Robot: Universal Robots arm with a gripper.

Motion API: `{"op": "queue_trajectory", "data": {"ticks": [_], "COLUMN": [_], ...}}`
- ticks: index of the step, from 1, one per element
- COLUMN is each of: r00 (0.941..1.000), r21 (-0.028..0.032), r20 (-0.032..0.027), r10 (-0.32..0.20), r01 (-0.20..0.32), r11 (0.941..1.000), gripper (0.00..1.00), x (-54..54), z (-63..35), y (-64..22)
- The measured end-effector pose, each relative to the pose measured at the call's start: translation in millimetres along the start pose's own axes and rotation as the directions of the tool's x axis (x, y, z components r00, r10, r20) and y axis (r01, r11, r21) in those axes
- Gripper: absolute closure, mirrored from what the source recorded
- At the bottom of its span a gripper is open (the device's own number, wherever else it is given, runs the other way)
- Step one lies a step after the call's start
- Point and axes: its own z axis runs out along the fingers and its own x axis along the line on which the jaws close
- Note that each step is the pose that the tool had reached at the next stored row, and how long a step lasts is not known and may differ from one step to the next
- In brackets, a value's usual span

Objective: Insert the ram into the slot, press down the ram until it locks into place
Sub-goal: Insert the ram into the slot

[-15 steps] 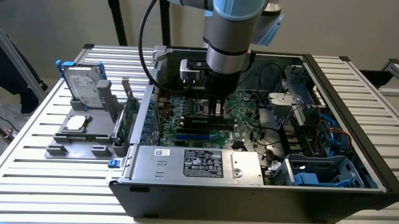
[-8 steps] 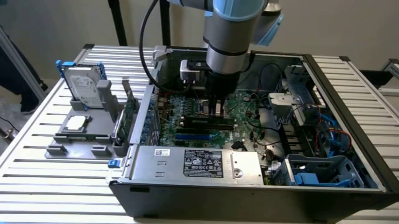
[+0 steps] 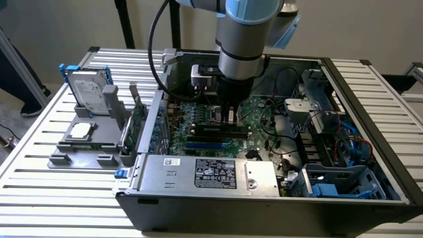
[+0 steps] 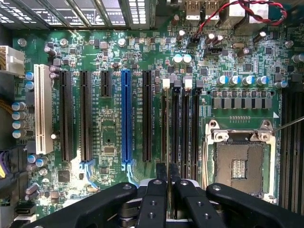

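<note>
1 open PC case (image 3: 264, 208), 1 arm (image 3: 241, 44) reaching straight down into it. 1 parts tray (image 3: 73, 148) with 1 hard drive (image 3: 89, 91) at the exterior view's left. On the motherboard (image 4: 109, 137): 4 parallel black memory sockets (image 4: 185, 128), 1 blue slot (image 4: 126, 114). The hand (image 4: 167, 173) is vertical, pinched narrow, tips just over the slot (image 4: 164, 123), the socket nearest the blue one. Can't tell if the ram is in the pinch. Slatted metal counter (image 3: 39, 198), plain wall behind.
</note>
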Motion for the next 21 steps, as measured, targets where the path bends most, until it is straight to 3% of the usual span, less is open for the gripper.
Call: {"op": "queue_trajectory", "data": {"ticks": [17, 21], "r00": [1.0, 1.0], "r21": [-0.0004, -0.0004], "r20": [0.0, 0.0002], "r10": [0.0, 0.0], "r01": [0.0, 0.0], "r11": [1.0, 1.0], "gripper": [0.87, 0.79], "x": [-0.2, -0.4], "z": [6.2, 2.8], "y": [1.3, 1.4]}}
